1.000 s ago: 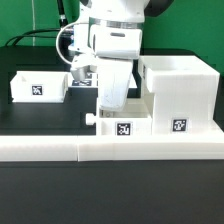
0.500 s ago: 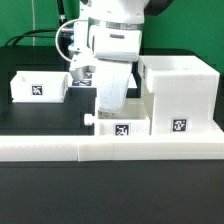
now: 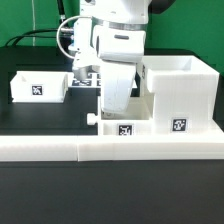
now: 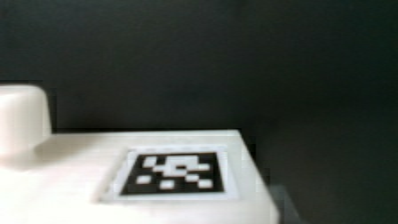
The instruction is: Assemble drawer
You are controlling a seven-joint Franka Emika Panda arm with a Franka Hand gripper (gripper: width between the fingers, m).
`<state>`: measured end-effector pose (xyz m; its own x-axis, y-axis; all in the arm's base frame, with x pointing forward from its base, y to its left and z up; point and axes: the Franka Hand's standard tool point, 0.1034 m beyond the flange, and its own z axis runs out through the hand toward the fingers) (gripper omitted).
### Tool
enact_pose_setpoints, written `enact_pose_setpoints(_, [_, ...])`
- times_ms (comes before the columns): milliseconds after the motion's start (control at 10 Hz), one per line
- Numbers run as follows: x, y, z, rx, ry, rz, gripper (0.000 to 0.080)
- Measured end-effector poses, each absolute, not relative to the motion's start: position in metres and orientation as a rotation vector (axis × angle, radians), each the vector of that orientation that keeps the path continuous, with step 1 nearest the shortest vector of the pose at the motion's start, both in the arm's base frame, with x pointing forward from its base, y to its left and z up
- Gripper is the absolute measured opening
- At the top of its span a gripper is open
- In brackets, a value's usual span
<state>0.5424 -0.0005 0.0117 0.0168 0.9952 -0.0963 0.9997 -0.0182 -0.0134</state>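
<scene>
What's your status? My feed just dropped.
Gripper low over knobbed tray, jaws unseen. Tray beside casing; second tray apart. Nothing blocking.

- The exterior view sits above the worktop (image 3: 40, 118), looking down at a slant. It looks over the white rail (image 3: 60, 150) at my hand (image 3: 113, 106) from a middling distance.
- The wrist view rides on me, facing down, very near and blurred.
- Both views share the small tray (image 3: 135, 127) just under my hand; its tag (image 4: 175, 172) and knob (image 4: 18, 115) fill the wrist view.
</scene>
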Motion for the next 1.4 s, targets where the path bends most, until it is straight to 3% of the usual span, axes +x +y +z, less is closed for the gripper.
enact_pose_setpoints(1400, [0.544,0.008,0.009,2.132,2.183,-0.109,0.0042])
